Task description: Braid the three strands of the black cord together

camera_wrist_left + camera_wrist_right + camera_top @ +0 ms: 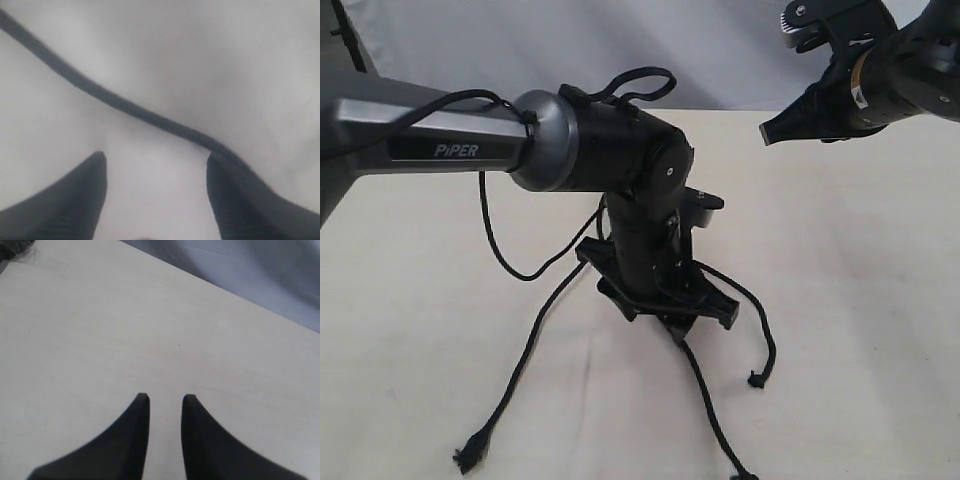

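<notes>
The black cord lies on the pale table under my left arm, and its joining knot is hidden behind the wrist. Three strands fan out toward the front. The left strand (525, 360) ends in a frayed tip (468, 460). The middle strand (712, 410) runs from under the gripper. The right strand (760, 320) curls to a knotted tip (757, 380). My left gripper (675, 322) points down at the table, open and holding nothing (156, 157). One strand (125, 105) crosses just beyond its fingertips and brushes one finger (220, 170). My right gripper (775, 130) hovers high at the back right, with its jaws narrowly apart around nothing (165, 397).
A black cable (495, 245) droops from the left arm in a loop to the table, beside the left strand. The pale table (860, 300) stretches out to the right. A white cloth backdrop (720, 50) hangs behind the table's far edge.
</notes>
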### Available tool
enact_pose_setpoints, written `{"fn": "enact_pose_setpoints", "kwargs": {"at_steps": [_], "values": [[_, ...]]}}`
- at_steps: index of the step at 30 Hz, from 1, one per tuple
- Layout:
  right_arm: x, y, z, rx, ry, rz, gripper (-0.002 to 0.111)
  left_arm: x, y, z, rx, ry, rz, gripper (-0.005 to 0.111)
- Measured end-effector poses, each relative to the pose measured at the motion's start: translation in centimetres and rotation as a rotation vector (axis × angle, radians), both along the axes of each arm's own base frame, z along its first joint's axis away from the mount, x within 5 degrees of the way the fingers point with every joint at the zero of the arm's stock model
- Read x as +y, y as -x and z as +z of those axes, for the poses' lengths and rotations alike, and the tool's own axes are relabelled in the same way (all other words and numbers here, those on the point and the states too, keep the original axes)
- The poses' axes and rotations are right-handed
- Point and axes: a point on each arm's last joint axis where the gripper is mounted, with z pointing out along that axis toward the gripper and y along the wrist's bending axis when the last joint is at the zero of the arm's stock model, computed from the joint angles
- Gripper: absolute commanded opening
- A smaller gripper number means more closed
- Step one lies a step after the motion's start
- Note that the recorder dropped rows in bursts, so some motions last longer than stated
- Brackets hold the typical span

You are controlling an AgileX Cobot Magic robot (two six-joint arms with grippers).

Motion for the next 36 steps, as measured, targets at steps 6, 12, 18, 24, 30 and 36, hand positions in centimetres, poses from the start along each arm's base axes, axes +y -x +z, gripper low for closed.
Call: {"fn": "enact_pose_setpoints", "kwargs": {"at_steps": [6, 12, 18, 24, 30, 36], "values": [[0.0, 0.0, 0.0, 0.000, 0.000, 0.000, 0.023, -0.7, -0.6, 0.2, -0.044, 0.066, 0.054, 0.057], [0.0, 0.0, 0.0, 0.000, 0.000, 0.000, 0.023, -1.2, -1.4, -1.5, -0.043, 0.050, 0.066, 0.057], [0.0, 0.0, -0.1, 0.002, 0.000, 0.001, 0.023, -1.3, -1.8, -1.9, -0.022, 0.009, 0.069, 0.057], [0.0, 0.1, -0.3, 0.008, 0.000, 0.004, 0.023, -1.0, -1.5, -2.4, 0.015, -0.065, 0.051, 0.056], [0.1, 0.1, -0.4, 0.005, -0.004, 0.010, 0.023, -0.1, -0.7, -2.6, 0.105, -0.162, 0.027, 0.024], [0.1, 0.1, -0.4, 0.003, -0.005, 0.011, 0.023, 0.2, -0.3, -2.5, 0.139, -0.204, -0.089, 0.000]]}}
